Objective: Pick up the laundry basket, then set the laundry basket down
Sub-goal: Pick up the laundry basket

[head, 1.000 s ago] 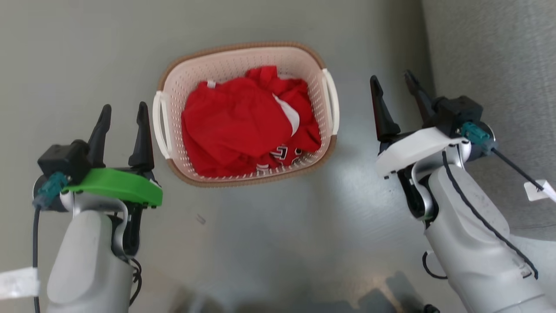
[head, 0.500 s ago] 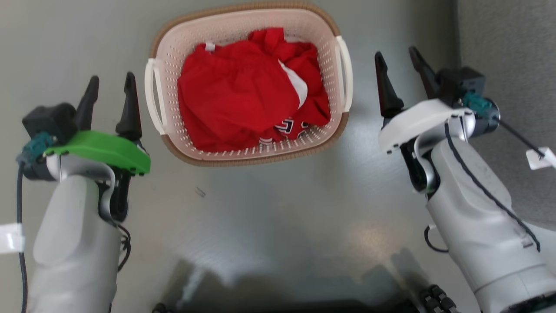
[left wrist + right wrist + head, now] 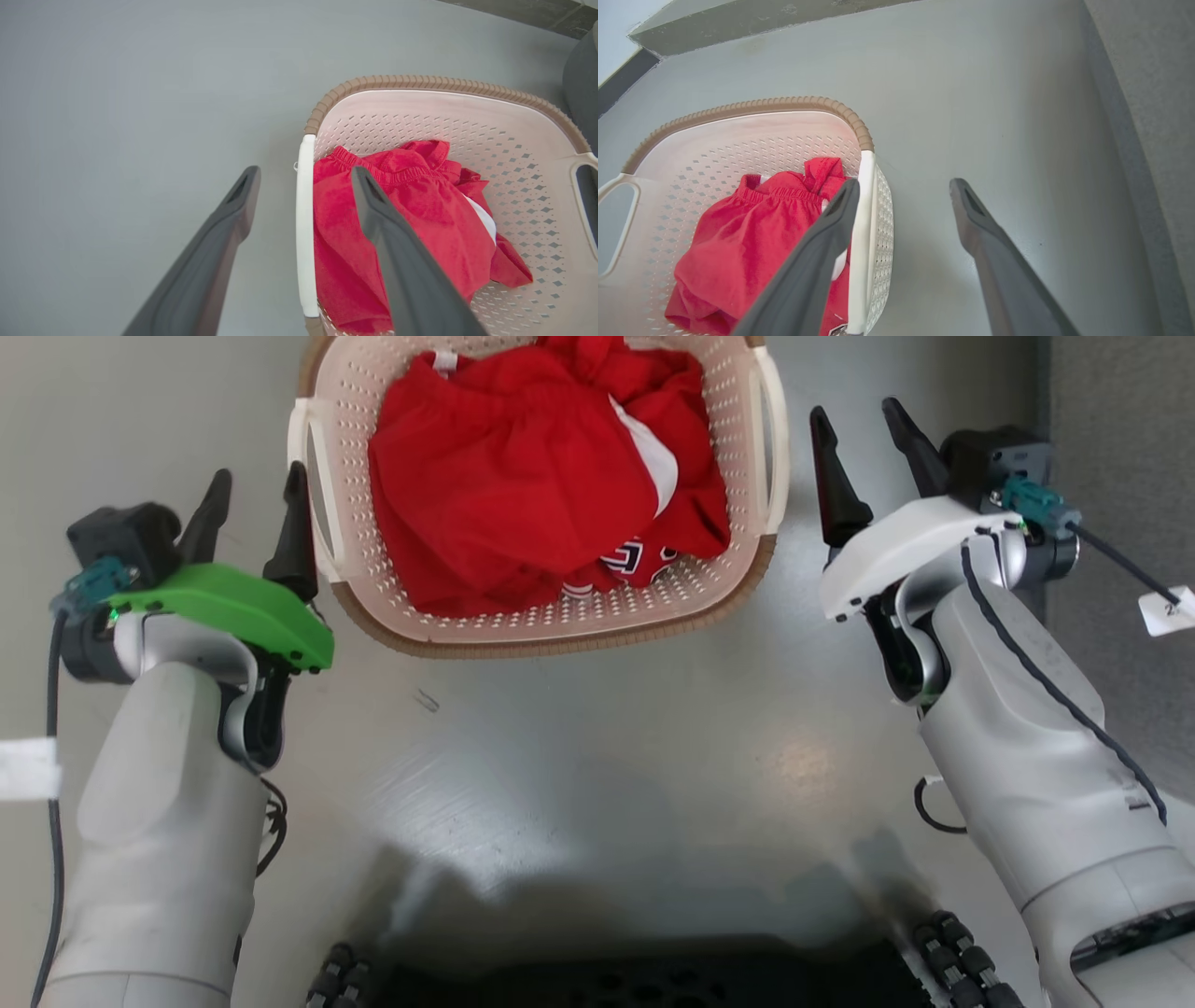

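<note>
A cream-white perforated laundry basket with a brown woven-look rim stands on a smooth grey floor. It is at the top centre of the head view, its far end cut off by the frame. The basket rests on the floor and is not lifted. Inside it lies a crumpled red garment with white trim and some dark lettering near the basket's near wall.

Along the floor's right edge runs a darker, textured grey surface, well apart from the basket.

The left tool, on an arm with a green wrist cover, is just beside the basket's left side. Its two dark fingers are spread wide and hold nothing. In the left wrist view the white left handle appears between the two fingers, with the inner finger in front of the red garment. Whether a finger touches the handle cannot be told.

The right tool, on an arm with a white wrist cover, is just beside the basket's right side. Its fingers are also spread wide and empty. In the right wrist view its inner finger is in front of the red garment, with the white right handle between the two fingers, while the outer finger is over bare floor.

The robot's dark base lines the bottom of the head view.
</note>
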Available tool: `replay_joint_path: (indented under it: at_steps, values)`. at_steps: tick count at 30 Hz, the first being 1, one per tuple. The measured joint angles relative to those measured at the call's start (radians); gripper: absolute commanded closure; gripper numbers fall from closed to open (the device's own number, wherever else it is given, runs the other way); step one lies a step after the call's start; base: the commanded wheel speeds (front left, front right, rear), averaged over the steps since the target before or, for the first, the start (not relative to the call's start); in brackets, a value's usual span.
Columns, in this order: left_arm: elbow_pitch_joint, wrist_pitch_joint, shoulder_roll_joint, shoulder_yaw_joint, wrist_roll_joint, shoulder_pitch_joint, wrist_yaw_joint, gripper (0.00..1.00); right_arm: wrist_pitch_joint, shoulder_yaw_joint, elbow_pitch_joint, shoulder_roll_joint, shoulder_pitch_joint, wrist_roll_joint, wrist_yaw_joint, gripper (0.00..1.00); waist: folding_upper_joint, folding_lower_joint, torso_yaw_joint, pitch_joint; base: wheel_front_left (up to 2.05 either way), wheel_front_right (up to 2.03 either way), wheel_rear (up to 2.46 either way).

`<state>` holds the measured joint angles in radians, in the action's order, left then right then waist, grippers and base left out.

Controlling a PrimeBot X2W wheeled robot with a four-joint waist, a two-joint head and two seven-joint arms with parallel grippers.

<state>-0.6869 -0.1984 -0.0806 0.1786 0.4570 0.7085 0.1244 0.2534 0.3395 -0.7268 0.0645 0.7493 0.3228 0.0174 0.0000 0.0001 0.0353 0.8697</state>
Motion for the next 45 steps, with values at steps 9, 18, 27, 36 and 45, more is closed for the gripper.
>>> replay_joint_path:
  at_steps: [9,18,27,36,45]
  values:
    - [-0.072,0.021,0.001,0.061,0.034,0.067,0.0,0.0,-0.005,0.064,-0.071,0.001,0.063,0.05,-0.047,0.0,0.0,0.0,0.009,0.054,0.0,0.0,0.0]
    - [-0.145,0.023,0.002,0.097,0.081,0.127,0.0,0.0,-0.017,0.103,-0.142,0.002,0.132,0.095,-0.07,0.0,0.0,0.0,0.022,0.103,0.0,0.0,0.0]
    - [-0.193,0.03,0.005,0.132,0.099,0.165,0.0,0.0,-0.026,0.14,-0.194,0.003,0.166,0.126,-0.081,0.0,0.0,0.0,0.036,0.129,0.0,0.0,0.0]
    - [-0.23,0.049,0.008,0.18,0.147,0.195,0.0,0.0,-0.035,0.17,-0.233,0.003,0.19,0.174,-0.09,0.0,0.0,0.0,0.04,0.138,0.0,0.0,0.0]
    - [-0.245,0.057,0.01,0.222,0.181,0.212,0.0,0.11,-0.035,0.198,-0.257,0.004,0.216,0.212,-0.09,0.0,0.0,-0.0001,0.04,0.145,0.0,0.0,0.0]
